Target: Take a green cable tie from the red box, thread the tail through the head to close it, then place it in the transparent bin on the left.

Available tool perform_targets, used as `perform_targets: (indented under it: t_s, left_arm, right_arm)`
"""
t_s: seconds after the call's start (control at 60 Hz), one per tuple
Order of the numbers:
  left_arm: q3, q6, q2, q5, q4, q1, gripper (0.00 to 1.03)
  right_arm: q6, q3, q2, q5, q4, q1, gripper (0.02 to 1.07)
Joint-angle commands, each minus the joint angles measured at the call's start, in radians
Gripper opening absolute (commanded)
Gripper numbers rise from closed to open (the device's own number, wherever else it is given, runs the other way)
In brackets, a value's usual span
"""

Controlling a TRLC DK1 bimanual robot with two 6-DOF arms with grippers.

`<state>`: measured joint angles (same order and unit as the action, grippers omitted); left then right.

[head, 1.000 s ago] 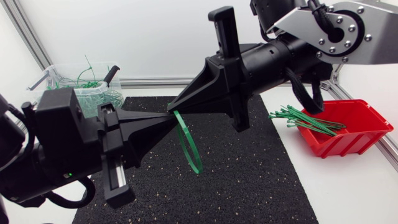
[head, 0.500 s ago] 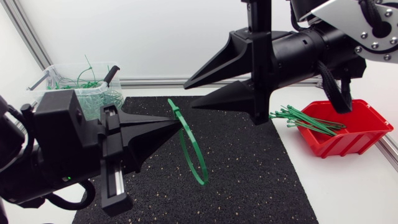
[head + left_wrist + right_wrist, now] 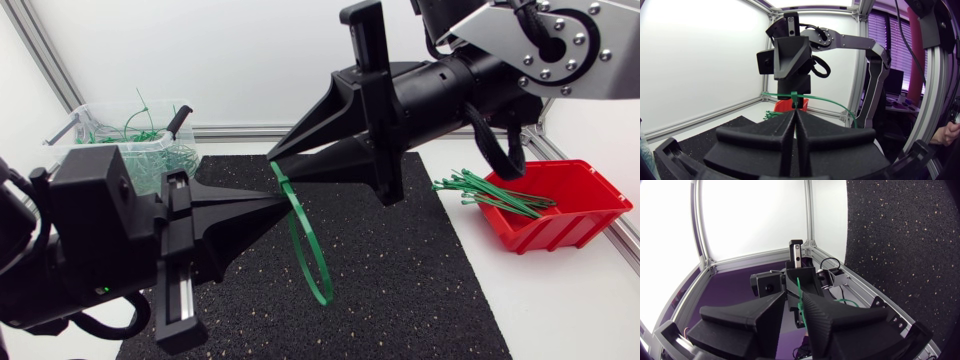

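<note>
Black wedge fingers of the left gripper point(image 3: 795, 113) are pressed together on the green cable tie point(image 3: 795, 94), pinched close by its head, with the loop hung in the air above the black mat point(image 3: 400, 280). The tail is judged to be through the head already, though this cannot be confirmed. The right gripper point(image 3: 794, 300) is held almost tip to tip with the left, its fingers parted by a narrow gap with the thin tail between them; contact from both sides is not shown. If those fingers are closed slightly off line, the slender, springy tail could be pushed aside and missed. If it is caught and pulled too hard or at an angle, the tie could be dragged out of the small left pinch and dropped on the mat. Because the two sets of tips are so near, a collision could be caused by a small misjudged approach. The transparent bin point(image 3: 110, 104) behind the left arm and the red box point(image 3: 570, 215) with its spare ties point(image 3: 490, 190) lie well apart from all this and are unlikely to be disturbed.
</note>
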<state>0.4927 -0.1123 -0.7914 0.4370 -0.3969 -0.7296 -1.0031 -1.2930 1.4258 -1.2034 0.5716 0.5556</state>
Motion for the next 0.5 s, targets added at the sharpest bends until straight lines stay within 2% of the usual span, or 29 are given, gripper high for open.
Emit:
perform_targets:
  t_s: [0.0,0.25,0.3,0.483]
  left_arm:
    - [0.027,-0.023,0.014,0.009,-0.003,-0.002,0.03]
    - [0.032,-0.026,0.015,0.016,0.000,-0.002,0.03]
    - [0.030,-0.026,0.015,0.016,0.000,-0.002,0.03]
    - [0.032,-0.027,0.023,0.017,0.004,-0.001,0.03]
  right_arm:
    - [-0.028,-0.023,0.009,0.004,0.004,0.007,0.26]
    - [-0.028,-0.017,0.016,0.008,0.007,0.023,0.26]
    - [-0.028,-0.017,0.016,0.008,0.007,0.026,0.21]
    - [-0.025,-0.025,0.015,0.011,0.010,0.033,0.18]
